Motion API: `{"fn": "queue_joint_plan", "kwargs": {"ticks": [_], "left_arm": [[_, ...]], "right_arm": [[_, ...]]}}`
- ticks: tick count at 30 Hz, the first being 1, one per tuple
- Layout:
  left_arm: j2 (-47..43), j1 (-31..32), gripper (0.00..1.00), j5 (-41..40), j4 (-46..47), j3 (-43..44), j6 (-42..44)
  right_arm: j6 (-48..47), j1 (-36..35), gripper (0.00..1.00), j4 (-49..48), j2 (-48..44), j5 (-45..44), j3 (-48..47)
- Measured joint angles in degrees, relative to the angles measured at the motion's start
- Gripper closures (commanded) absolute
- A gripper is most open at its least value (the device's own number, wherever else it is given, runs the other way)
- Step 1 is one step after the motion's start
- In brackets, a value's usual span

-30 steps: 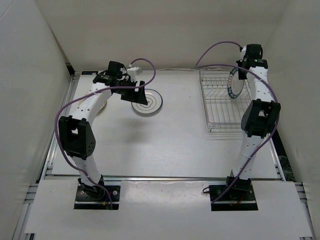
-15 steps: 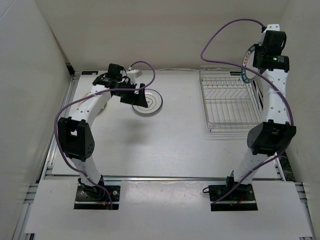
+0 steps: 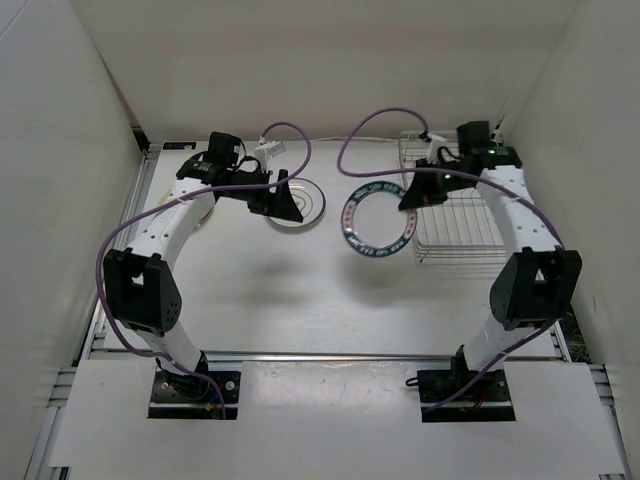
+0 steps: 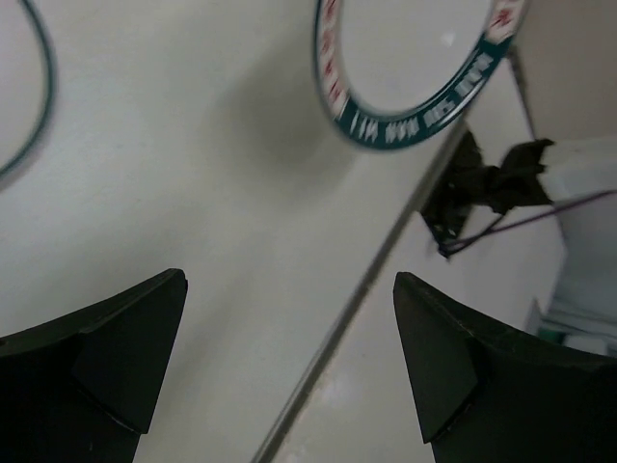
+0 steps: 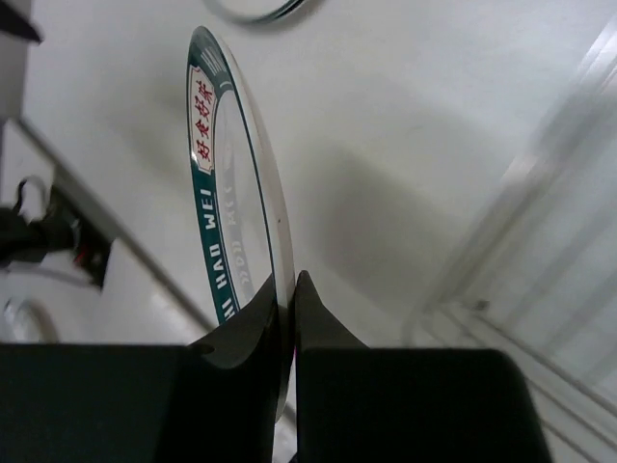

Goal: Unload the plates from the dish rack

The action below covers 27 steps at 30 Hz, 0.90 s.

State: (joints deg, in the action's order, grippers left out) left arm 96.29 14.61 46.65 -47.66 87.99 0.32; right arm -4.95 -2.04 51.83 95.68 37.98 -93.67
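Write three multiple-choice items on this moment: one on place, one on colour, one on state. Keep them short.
1. Where is the round white plate with the teal lettered rim?
A. Held above the table, left of the silver wire dish rack
B. Standing in the rack
C. Lying flat on the table

2. What colour is the band on that plate's rim?
A. Orange
B. Teal
C. Yellow

3. What state is the left gripper in?
A. Shut on a plate
B. Shut on nothing
C. Open, holding nothing

Answers:
1. A, since the right gripper pinches the plate's edge, clear of the rack.
2. B, since the right wrist view shows a teal band with lettering.
3. C, since the left wrist view shows its fingers wide apart with only table between them.
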Motion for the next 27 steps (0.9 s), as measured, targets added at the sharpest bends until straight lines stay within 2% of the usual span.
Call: {"fn": "queue_joint_plan", "kwargs": {"ticks": [5,11,16,19,22,27], "left_arm": [[0.44,-0.15,0.0,11.76,0.04,-3.34,-1.66],[5.07,-0.15,0.0,19.26,0.17,-4.31,-3.39],[9.33,-0.61,0.17,20.81,0.35,-4.37,-4.68],[10.99,-0.61,0.2,21.29,0.44,-4.37,-5.29],[12.33,-0.61,0.26,21.57,0.55,-4.37,-5.7],[13.49,-0.61,0.42,22.12,0.81,-4.35,-6.36]], "right_arm": [[-0.42,-9.2,1.0,2.23,2.47,7.34,1.46],[0.24,-12.0,1.0,1.92,7.85,11.17,-1.64],[1.81,-12.61,1.0,0.83,13.22,13.42,-5.33],[2.89,-13.2,1.0,0.11,15.72,15.91,-7.28],[4.0,-13.75,1.0,-0.42,17.29,19.69,-7.96],[5.81,-14.62,1.0,-1.44,19.34,23.63,-8.17]]}}
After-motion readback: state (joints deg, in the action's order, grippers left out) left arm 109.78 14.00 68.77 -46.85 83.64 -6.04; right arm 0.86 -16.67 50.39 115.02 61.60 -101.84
